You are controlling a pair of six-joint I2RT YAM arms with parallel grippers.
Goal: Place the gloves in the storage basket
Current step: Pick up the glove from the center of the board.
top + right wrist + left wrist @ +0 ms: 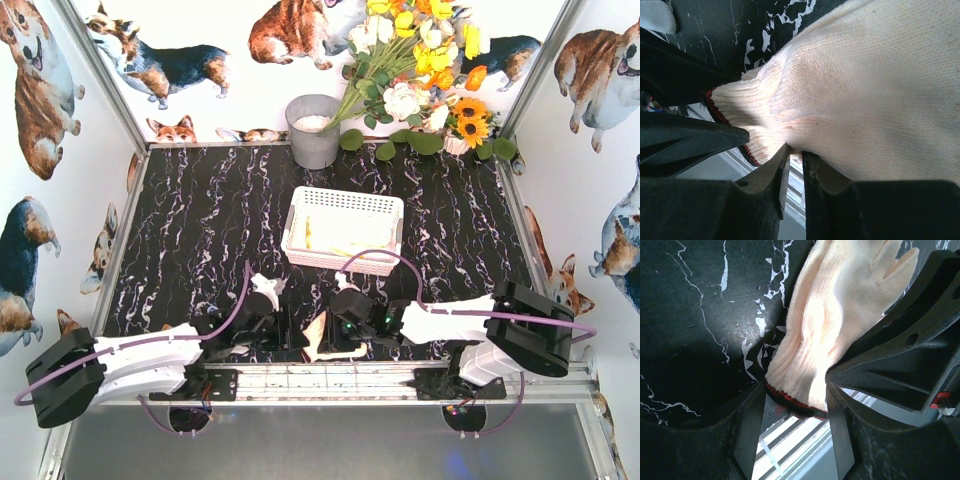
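Note:
A cream knitted glove (316,338) with a red-edged cuff lies near the table's front edge, between my two grippers. My left gripper (296,338) stands open at the cuff. In the left wrist view the cuff edge (795,402) spans the gap between its fingertips (796,390). My right gripper (338,335) is shut on a fold of the same glove (865,90), with its tips (796,150) pinched close together just behind the cuff. The white lattice storage basket (345,195) sits mid-table beyond them, with pale gloves (345,235) inside.
A grey metal bucket (313,130) and a bunch of flowers (420,70) stand at the back. The aluminium rail (330,380) carrying the arm bases runs just below the glove. Corgi-print walls enclose the dark marbled table (200,230).

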